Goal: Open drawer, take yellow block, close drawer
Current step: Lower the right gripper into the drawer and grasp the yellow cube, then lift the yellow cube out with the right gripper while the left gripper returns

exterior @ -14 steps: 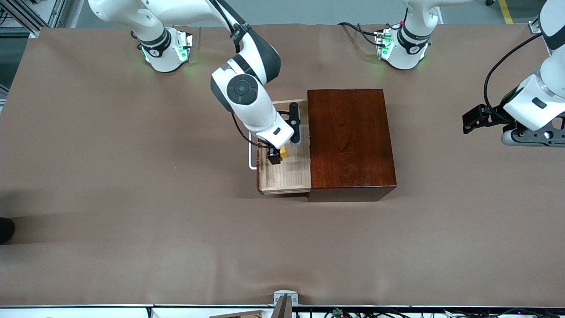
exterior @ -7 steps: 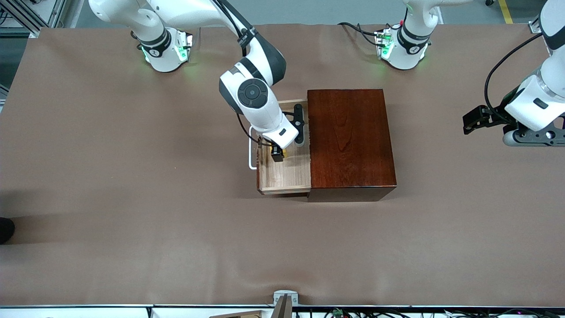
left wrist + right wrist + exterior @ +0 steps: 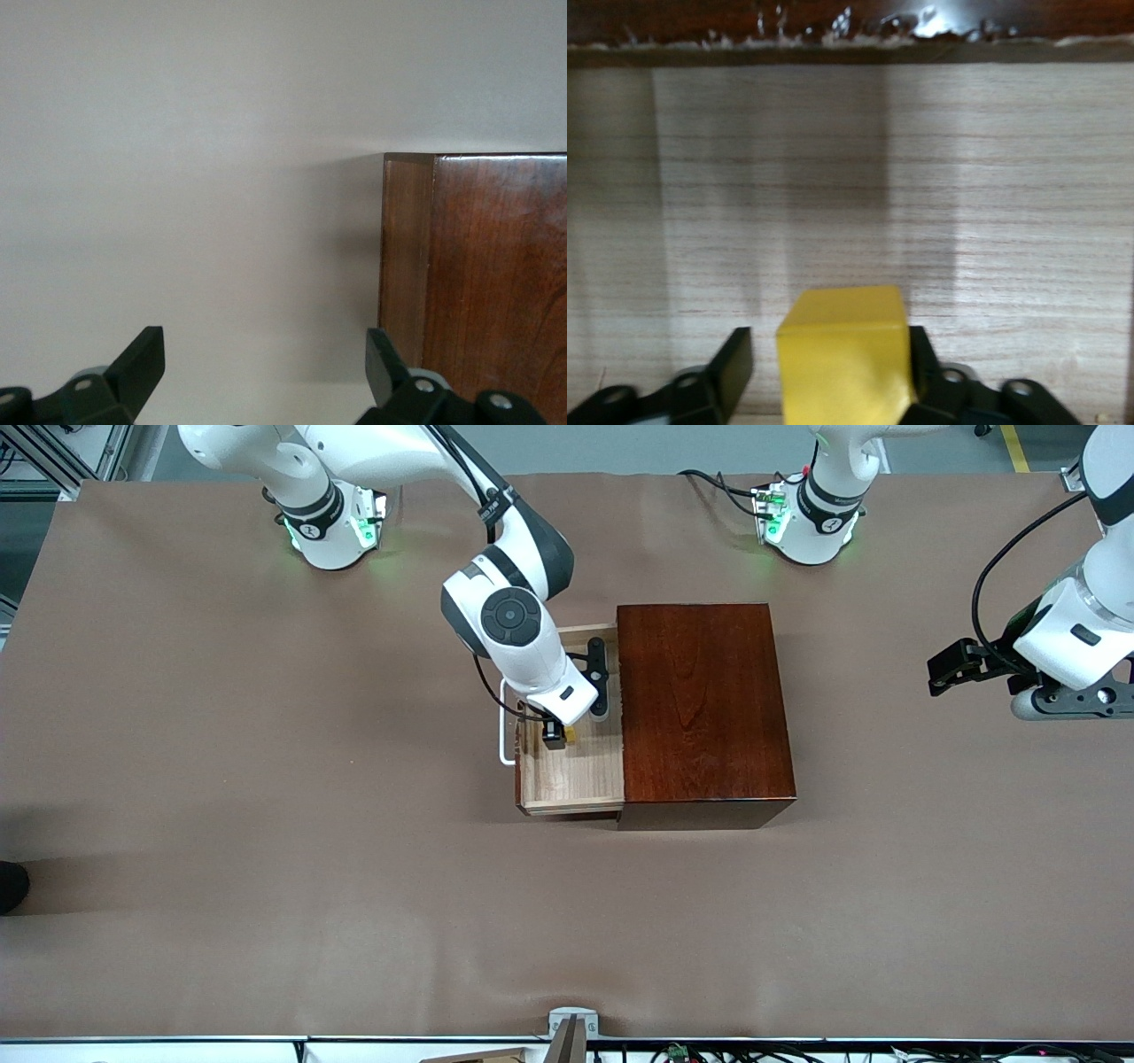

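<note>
The dark reddish-brown box stands mid-table with its pale wood drawer pulled out toward the right arm's end, white handle leading. The yellow block rests on the drawer floor. My right gripper is down inside the drawer, its jaws straddling the yellow block. One finger is against the block and the other stands a sliver away. My left gripper waits open above the table at the left arm's end, pointing straight down.
Brown table cloth surrounds the box on all sides. The two arm bases stand along the table edge farthest from the front camera. The drawer's side walls hem in the right gripper.
The right gripper has sunk lower into the drawer and its jaws have narrowed from wide open to close around the yellow block. The left arm has barely shifted.
</note>
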